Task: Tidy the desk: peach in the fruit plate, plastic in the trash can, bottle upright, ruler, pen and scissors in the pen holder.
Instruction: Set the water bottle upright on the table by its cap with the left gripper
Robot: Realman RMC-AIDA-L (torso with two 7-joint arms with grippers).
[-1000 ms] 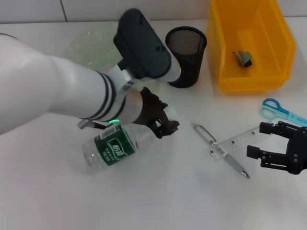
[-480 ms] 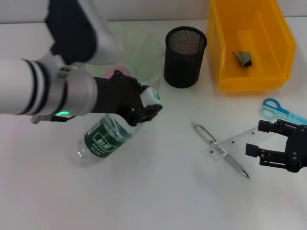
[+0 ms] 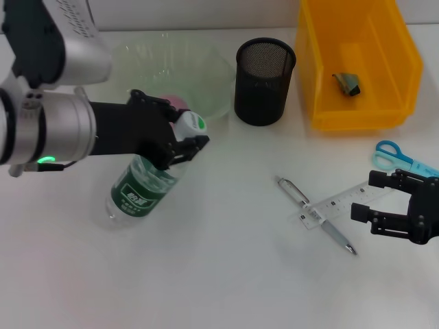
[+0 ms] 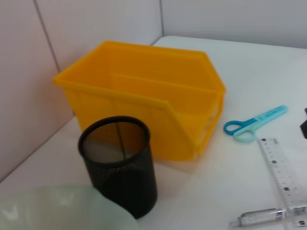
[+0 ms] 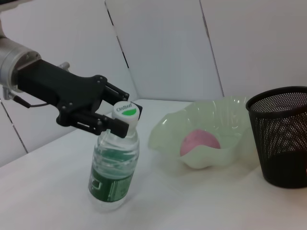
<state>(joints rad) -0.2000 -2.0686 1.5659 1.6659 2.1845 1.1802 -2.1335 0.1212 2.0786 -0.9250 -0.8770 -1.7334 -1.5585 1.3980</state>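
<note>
Right wrist view shows what the head view hides: the bottle (image 5: 114, 172) stands nearly upright on the table (image 5: 192, 201), slightly tilted, and the peach (image 5: 200, 142) sits inside the fruit plate (image 5: 168, 132). In the head view the peach (image 3: 173, 103) is only a pink sliver behind the left arm. Left wrist view shows none of its own fingers, but the pen holder (image 4: 120, 170), yellow trash can (image 4: 144, 110), scissors (image 4: 254, 123), ruler, pen and the fruit plate's edge.

Left gripper (image 3: 180, 140) pinches the bottle (image 3: 144, 185) at the neck, fingers closed on either side just under the white-green cap (image 3: 191, 124); bottle base on the table, in front of the fruit plate (image 3: 206, 68).

Right gripper (image 3: 398, 212) hovers low at the table's right side, fingers spread, holding nothing. Pen (image 3: 315, 223) and ruler (image 3: 336, 203) lie crossed just beside it; scissors (image 3: 401, 157) lie behind it, near the trash can (image 3: 357, 62), which holds a crumpled plastic piece (image 3: 348, 83). Pen holder (image 3: 265, 81) stands between plate and can.
</note>
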